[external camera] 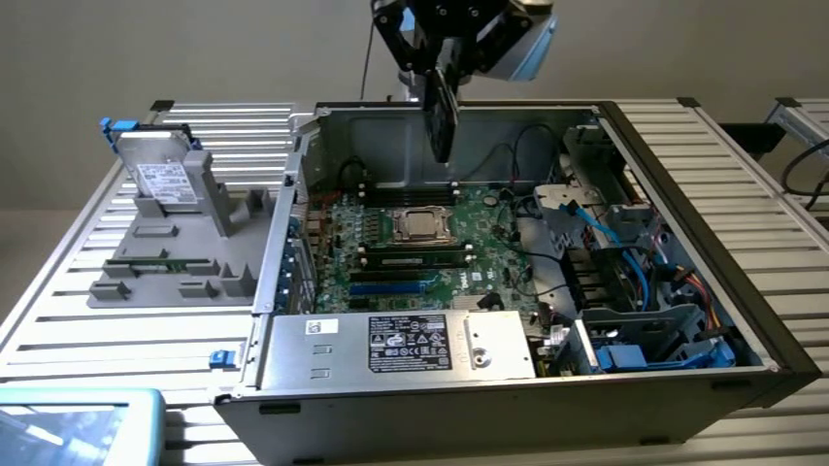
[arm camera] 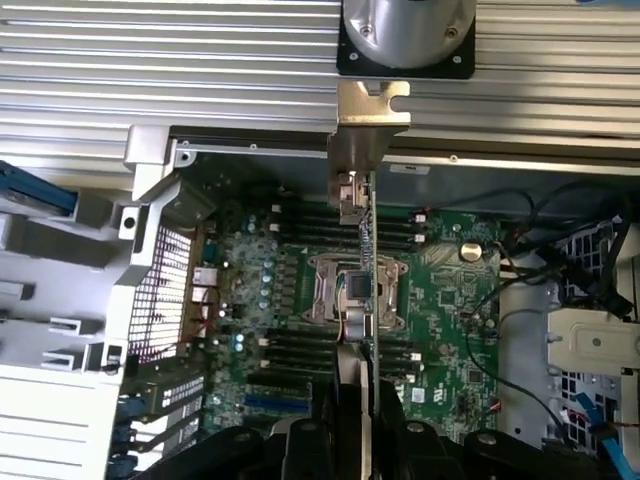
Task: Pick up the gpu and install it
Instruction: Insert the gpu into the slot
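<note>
Clamped jaws of the gripper (external camera: 445,53) pinch the gpu (external camera: 444,116) by its upper edge at the top centre of the exterior view. The card hangs edge-on above the open computer case (external camera: 376,141) and its motherboard (external camera: 402,243). It looks light, thin and stiff, yet fragile. I judge the bare board edges the safe hold, clear of components, connector and the silver bracket (arm camera: 360,150).

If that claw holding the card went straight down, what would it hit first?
The gpu clamped in the gripper would touch first, probably on the motherboard near the processor socket; exact depth is unclear.
</note>
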Motion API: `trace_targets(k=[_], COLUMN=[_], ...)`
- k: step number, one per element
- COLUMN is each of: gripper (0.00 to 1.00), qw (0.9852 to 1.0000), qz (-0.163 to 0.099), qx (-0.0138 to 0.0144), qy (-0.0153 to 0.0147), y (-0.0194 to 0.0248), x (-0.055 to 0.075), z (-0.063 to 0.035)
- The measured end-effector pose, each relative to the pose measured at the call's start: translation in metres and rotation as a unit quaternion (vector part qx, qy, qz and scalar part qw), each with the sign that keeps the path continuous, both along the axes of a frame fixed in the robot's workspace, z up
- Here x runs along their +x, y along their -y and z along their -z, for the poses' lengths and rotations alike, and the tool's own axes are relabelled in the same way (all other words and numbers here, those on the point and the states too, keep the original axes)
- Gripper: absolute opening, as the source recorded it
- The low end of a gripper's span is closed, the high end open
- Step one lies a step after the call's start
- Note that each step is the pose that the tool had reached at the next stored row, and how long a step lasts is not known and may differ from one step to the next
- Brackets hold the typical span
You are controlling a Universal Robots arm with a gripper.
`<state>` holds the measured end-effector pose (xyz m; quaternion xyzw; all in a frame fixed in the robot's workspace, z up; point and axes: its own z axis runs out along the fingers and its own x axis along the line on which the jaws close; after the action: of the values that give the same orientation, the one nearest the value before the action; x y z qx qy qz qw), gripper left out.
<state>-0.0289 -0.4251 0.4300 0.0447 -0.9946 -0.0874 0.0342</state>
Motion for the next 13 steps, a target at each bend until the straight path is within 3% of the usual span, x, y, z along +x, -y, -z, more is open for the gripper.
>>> trace_targets(k=[2,7,13], gripper=[0.28,0.28,0.28], qw=[0.9998,0.9982,0.9934], qz=[-0.018,-0.06,-0.114], qx=[0.0024,0.0025,0.0024], qy=[0.0,0.0011,0.0038], y=[0.0,0.0,0.0], x=[0.0,0.0,0.0], z=[0.0001,0.0007,0.0014])
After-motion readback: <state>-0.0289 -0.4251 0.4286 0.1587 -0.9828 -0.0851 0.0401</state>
